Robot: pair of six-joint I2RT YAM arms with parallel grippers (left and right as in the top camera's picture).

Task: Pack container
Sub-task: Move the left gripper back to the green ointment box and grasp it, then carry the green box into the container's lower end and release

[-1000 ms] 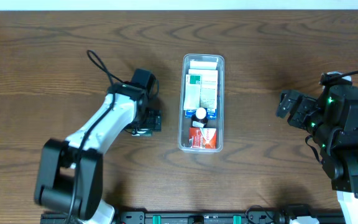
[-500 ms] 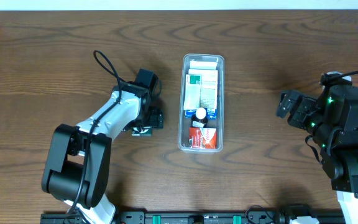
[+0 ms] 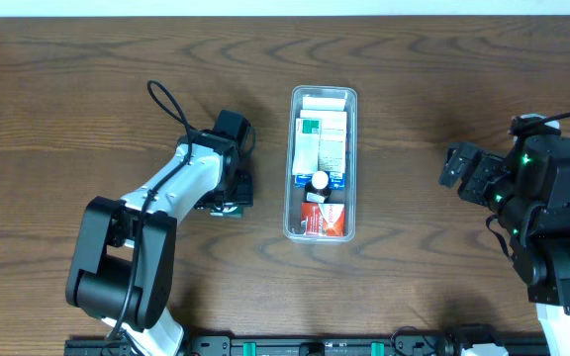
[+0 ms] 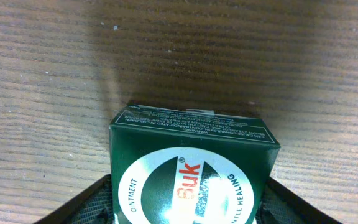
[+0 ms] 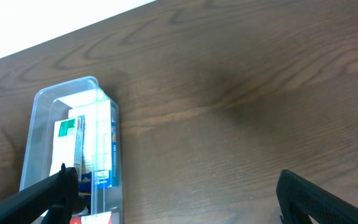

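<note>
Dark wood-grain table (image 3: 443, 79), white strip along the far edge.

Container (image 3: 289, 203): lies at table centre, long axis running away from the robot, between the two arms. Already well filled: white-and-green boxes (image 3: 322, 138) on edge in the far half, a small white-capped bottle (image 3: 319, 182) near the middle, a red box (image 3: 325, 220) at the near end. Little bare floor shows from overhead.

Left gripper (image 3: 228, 201): just left of the container, not touching it. The wrist view shows a green ointment box (image 4: 191, 165) between its fingers (image 4: 89, 202), both jaws at the box's sides; whether they are clamped on it yet, cannot tell. Whether the box rests on the wood or hangs just above it, cannot tell.

Right gripper (image 3: 460, 168): well to the right of the container, jaws wide apart, nothing between them, only table and the container's far end in its wrist view.

Judgement: the step in hand is gripping the green box, to carry it over and set it in.

Risks:
- Container nearly full. The box may land on the bottle or the red box and sit proud or tip out.
- A low carry could catch the left wall and shove the light bin, since the right gripper is not bracing it.
- Cardboard sides may give or slip under the grip.
</note>
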